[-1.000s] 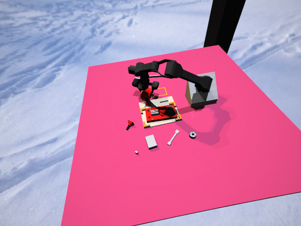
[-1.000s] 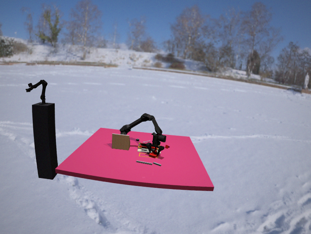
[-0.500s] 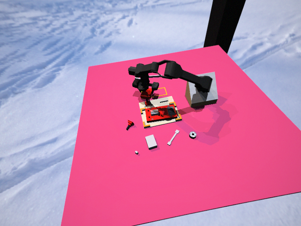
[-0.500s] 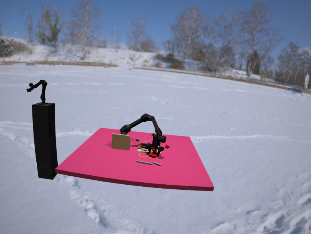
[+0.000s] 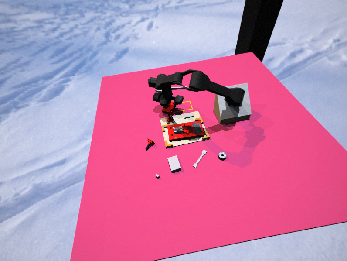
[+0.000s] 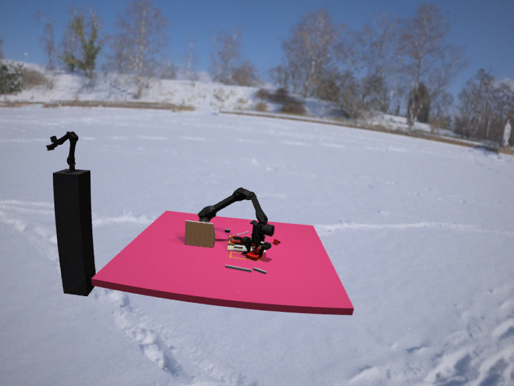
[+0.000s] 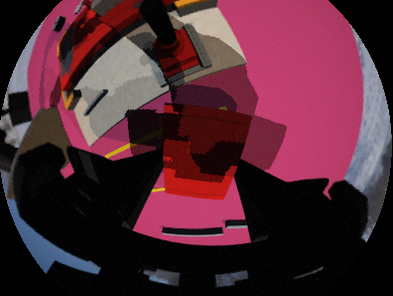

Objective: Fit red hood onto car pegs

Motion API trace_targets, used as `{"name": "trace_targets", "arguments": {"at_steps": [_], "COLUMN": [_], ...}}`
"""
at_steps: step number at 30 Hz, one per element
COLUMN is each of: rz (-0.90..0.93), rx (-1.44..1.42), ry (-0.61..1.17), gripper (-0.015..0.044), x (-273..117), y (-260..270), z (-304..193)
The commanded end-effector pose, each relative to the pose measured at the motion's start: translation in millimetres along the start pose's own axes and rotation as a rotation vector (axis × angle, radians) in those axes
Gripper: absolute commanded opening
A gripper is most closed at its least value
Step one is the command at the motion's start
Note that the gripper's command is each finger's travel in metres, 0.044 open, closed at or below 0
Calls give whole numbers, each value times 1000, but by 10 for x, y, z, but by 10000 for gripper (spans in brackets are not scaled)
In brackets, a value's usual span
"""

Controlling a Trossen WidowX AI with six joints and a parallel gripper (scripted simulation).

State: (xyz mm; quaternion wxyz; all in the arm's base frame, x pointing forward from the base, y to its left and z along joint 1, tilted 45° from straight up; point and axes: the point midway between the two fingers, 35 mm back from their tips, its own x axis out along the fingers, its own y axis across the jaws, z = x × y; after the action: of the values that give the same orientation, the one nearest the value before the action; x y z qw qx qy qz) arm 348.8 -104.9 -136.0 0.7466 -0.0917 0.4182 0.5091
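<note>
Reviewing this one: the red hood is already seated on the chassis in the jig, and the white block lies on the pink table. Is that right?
Not quite: the red hood isn't on the chassis; the wrist view shows it beside the jig, between the tool's fingers. The white block does lie on the pink table.

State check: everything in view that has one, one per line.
gripper: fingers either side of hood, firm grip unclear
hood: off the car, roof up
chassis: in jig, uncovered
jig: occupied
wheel-like ring: lying flat
white double-ended bar: lying flat
red-and-black part: loose, outside jig
</note>
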Motion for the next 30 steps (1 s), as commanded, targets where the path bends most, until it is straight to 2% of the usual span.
{"name": "trace_targets", "arguments": {"at_steps": [1, 4, 14, 15, 30], "rz": [0, 0, 0, 0, -1], "rx": [-1, -1, 0, 0, 0], "ry": [0, 0, 0, 0, 2], "gripper": [295, 275, 12, 0, 0], "x": [-3, -3, -95, -114, -494], "y": [-1, -1, 0, -1, -2], "z": [2, 2, -1, -2, -7]}}
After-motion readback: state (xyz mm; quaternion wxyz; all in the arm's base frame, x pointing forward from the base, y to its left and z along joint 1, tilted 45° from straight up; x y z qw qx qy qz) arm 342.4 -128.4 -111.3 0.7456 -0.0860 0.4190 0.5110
